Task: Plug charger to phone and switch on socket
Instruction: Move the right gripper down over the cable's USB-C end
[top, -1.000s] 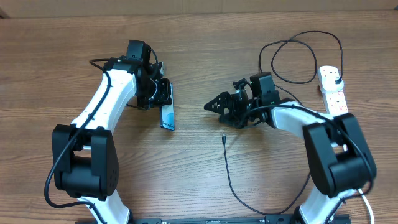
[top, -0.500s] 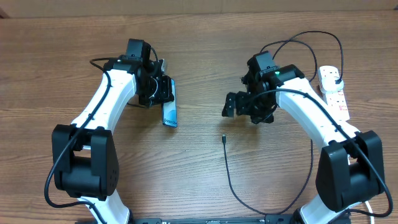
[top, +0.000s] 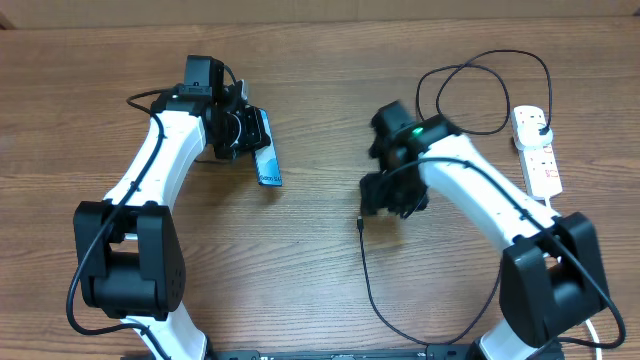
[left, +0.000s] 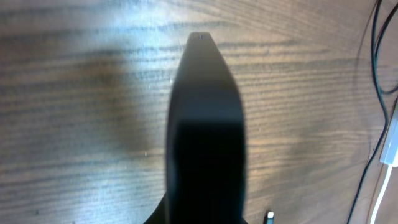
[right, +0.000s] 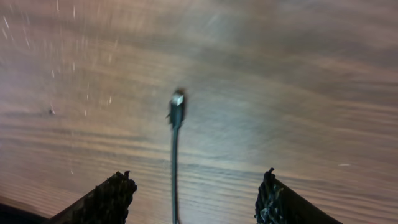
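Observation:
My left gripper (top: 252, 133) is shut on the phone (top: 268, 166), holding it tilted above the table left of centre. From the left wrist the phone (left: 205, 124) shows as a dark edge-on slab filling the middle, and it hides the jaws. The charger's thin black cable (top: 366, 280) lies on the wood, its connector tip (top: 358, 222) pointing away from me. My right gripper (top: 378, 197) hovers just over that tip. In the right wrist view the tip (right: 177, 99) and cable lie between the two open fingers (right: 102, 199), untouched. The white socket (top: 537, 150) lies at the far right with the charger's plug (top: 541, 124) in it.
The cable loops (top: 480, 95) behind the right arm near the socket and curves along the front edge (top: 420, 338). In the left wrist view the socket's edge (left: 392, 146) and cable (left: 375, 50) show at the right.
The right arm swung from pointing left to hanging over the connector tip, its jaws narrowing somewhat. The left arm shifted slightly left and forward with the phone.

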